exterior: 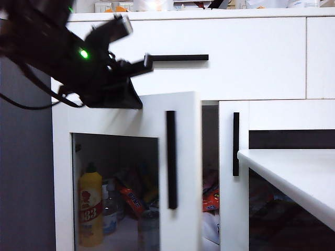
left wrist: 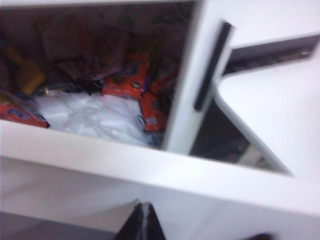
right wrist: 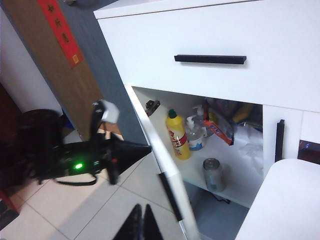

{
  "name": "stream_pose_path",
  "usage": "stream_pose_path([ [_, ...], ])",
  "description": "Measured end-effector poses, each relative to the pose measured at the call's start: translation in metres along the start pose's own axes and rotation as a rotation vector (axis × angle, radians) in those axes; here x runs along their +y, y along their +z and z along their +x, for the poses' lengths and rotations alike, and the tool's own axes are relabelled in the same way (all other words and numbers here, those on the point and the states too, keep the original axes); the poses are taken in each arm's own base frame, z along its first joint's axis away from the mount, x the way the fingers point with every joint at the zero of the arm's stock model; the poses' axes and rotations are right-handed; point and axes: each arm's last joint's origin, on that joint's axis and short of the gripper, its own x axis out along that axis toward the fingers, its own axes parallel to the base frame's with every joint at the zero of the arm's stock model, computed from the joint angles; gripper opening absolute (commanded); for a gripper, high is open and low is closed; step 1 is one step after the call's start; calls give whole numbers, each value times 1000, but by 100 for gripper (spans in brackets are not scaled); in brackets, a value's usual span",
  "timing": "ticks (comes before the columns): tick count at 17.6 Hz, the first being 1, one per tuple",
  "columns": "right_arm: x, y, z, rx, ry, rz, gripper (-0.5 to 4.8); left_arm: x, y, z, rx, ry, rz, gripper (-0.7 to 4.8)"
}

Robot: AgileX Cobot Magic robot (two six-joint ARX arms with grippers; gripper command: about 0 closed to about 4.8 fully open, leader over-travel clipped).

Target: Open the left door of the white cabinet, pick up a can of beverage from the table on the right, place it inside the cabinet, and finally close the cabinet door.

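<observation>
Can of beverage point(right wrist: 214, 174) inside white cabinet point(right wrist: 260, 60), right wrist and exterior views

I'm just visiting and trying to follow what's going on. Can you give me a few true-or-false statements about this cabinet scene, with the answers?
1. The left door of the white cabinet stands open. True.
2. The can of beverage sits on the table. False: it stands inside the cabinet.
3. The left claw is shut and holds nothing. True.
4. The right claw grips the door handle. False: it is shut, empty and away from the door.
5. A yellow bottle stands inside the cabinet. True.
</observation>
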Motion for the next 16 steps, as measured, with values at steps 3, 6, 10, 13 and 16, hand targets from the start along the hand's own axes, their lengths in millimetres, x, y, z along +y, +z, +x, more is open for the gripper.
stream_pose_path([
  [3, 0, 0, 0, -4, -6, 0, -1, 15, 5, 24, 25, -13, -15, -5],
  [6, 0, 0, 0, -5, -11, 0, -1, 22, 12, 50, 12, -11, -11, -5],
  [10, -1, 0, 0, -10, -27, 0, -1, 22, 24, 78, -13, -34, 27, -5],
  [13, -1, 0, 0, -10, -27, 0, -1, 28, 23, 103, -2, -40, 25, -5],
  [16, -1, 0, 0, -10, -28, 0, -1, 38, 31, 129, -25, -28, 66, -5],
])
